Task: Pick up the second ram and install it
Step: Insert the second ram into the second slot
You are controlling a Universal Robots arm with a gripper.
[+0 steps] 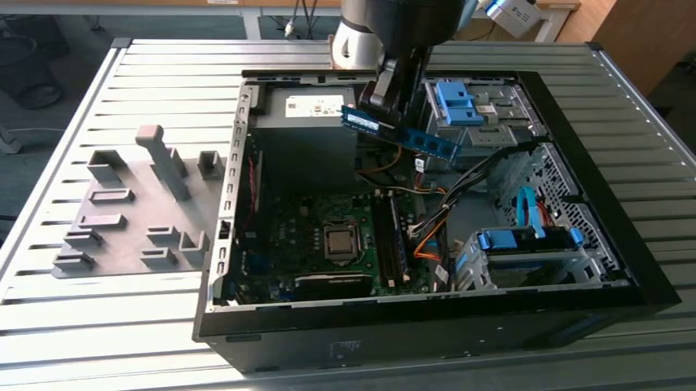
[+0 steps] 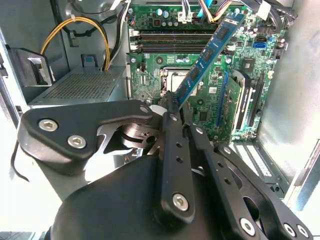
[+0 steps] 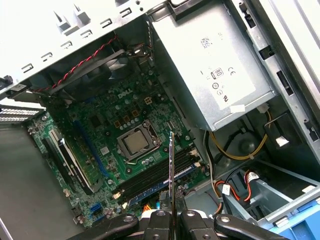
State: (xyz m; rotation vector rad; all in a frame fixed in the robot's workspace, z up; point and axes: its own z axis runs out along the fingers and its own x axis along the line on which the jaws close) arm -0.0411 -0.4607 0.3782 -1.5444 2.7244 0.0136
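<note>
Item held: the second ram, clamped near its middle between my fingers, which are closed on it. In the exterior view it hangs tilted in the air above the open computer case, over the power supply and near the blue drive bracket, clear of the motherboard below. In the second wrist view the stick shows its blue-green flat face with dark chips, running out from my fingertips over the board; the same view shows a yellow cable by the perforated metal box. In the first wrist view the stick appears edge-on as a thin upright line, rising from my fingers towards the processor socket, with the long memory slots lying across behind it. The exterior view takes in the grey fixture tray with its upright blocks, lying on the slatted surface beside the case, at the exterior view's left.
</note>
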